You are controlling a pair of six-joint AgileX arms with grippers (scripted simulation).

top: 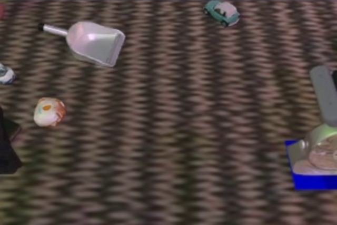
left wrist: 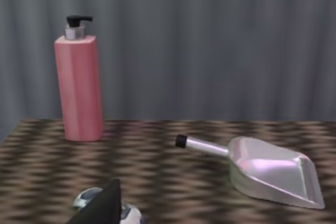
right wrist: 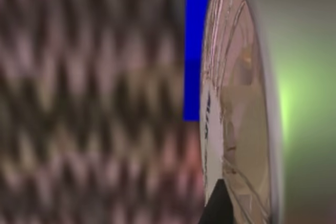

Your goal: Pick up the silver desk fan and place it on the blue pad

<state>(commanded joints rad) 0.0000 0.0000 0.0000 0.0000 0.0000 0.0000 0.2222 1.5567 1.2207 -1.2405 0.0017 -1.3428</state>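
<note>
- Left arm (top: 8, 148): dark body at the top view's left edge, low on the table side, parked. Its jaws: cannot tell; only a dark tip shows in the left wrist view.
- White-and-blue item (top: 5, 74): partly cut off at the left edge; kind unclear.
- Pink pump bottle (left wrist: 79, 85): upright at the far side of the table, black pump on top; shows in the left wrist view only.
- Round orange-and-white item (top: 49, 112): lying near the left arm, apart from it.
- Silver scoop (top: 95, 42): thin black-tipped handle pointing left, mouth to the right, far left part of the table. Not the task's thing.
- Teal toy car (top: 222, 12): far side, right of centre, well apart from all else.
- Woven table (top: 179, 130): brown-patterned surface bearing everything.
- Blue pad (top: 310, 181): flat at the right edge, partly cut off.
- Silver desk fan (top: 321, 151): resting over the blue pad, grille face upward or tilted; whether fully settled cannot be told.
- Right arm (top: 325, 90): grey link reaching down to the fan from above it in the top view. Its grasp: cannot tell.
- Step in hand, as judged: placing, nearly done. Done well, the fan should sit squarely within the pad's edges before release, then the gripper lifts straight off so the head is not dragged or tipped.
</note>
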